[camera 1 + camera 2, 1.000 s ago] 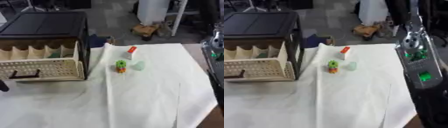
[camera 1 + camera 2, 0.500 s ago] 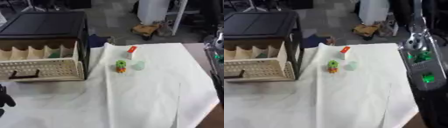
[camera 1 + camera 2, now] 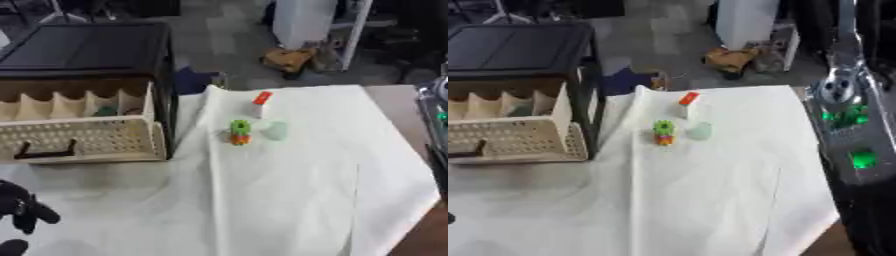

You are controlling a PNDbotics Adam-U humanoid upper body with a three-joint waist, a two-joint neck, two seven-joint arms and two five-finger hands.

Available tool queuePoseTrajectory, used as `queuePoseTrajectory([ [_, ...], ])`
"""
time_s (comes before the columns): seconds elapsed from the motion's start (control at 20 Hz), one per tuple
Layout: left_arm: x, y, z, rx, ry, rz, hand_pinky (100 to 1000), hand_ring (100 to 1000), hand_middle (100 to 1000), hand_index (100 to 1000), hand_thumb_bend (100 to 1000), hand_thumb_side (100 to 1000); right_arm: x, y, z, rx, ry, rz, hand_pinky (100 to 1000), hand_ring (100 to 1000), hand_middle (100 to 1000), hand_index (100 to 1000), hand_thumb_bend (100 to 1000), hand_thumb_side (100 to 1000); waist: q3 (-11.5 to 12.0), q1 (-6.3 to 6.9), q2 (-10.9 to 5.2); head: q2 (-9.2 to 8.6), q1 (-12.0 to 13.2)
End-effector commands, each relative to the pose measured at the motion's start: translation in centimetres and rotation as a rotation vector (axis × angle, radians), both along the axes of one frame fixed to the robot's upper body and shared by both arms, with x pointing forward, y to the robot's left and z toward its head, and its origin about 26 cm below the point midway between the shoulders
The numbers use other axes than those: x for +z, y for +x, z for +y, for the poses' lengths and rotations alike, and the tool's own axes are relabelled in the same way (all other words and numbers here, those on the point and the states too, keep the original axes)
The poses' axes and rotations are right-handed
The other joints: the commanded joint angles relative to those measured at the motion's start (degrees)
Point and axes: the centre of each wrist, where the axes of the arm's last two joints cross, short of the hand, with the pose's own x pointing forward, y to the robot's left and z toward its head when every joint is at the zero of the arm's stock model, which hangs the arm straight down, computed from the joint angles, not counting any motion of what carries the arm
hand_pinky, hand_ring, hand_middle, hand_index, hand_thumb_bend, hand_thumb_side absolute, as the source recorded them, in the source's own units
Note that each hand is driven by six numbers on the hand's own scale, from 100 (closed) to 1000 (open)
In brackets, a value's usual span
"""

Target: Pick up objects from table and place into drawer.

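Left eye view showed the left hand (image 3: pixel 22 210) at the near left corner, fingers curled, holding nothing. The green-and-orange toy (image 3: pixel 239 132) stood mid-desk, right of the open drawer (image 3: pixel 83 141); probably light and rigid, best pinched across its sides.

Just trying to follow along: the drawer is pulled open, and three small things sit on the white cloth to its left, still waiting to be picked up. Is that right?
Not quite. The left eye view shows the three small things, a green and orange toy, a pale green piece and a white block with a red top, to the right of the open drawer, not its left.
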Motion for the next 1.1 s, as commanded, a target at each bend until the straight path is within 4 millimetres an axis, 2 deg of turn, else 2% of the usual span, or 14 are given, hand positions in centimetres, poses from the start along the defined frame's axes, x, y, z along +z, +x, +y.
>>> queuePoseTrajectory([
  [0.05, 0.58, -0.19, -0.26, 0.002, 0.044, 0.003, 474, 623, 617, 879, 100, 1000, 0.79, -0.61, -0.23, 0.007, 0.015, -0.049, 591, 606, 556, 752, 100, 964, -0.17, 0.18, -0.74, -0.80, 0.30],
  [0.55, 0.46, -0.09, -0.86, 0.084, 0.085, 0.048, 538, 692, 675, 905, 100, 1000, 0.58, -0.60, -0.36, 0.007, 0.028, -0.048, 589, 601, 554, 751, 100, 970, -0.80, 0.34, -0.55, -1.04, 0.83],
  [0.7, 0.64, -0.02, -0.99, 0.078, 0.100, 0.017, 518, 643, 640, 910, 100, 1000, 0.51, -0.56, -0.36, 0.009, 0.050, -0.046, 588, 601, 553, 751, 100, 954, -0.92, 0.41, -0.44, -0.56, 0.98],
  [1.1, 0.80, 0.05, -1.08, 0.113, 0.084, -0.013, 521, 651, 652, 913, 100, 1000, 0.30, -0.52, -0.49, 0.011, 0.092, -0.058, 588, 599, 551, 750, 100, 943, -1.09, 0.57, -0.14, 0.53, 1.46],
])
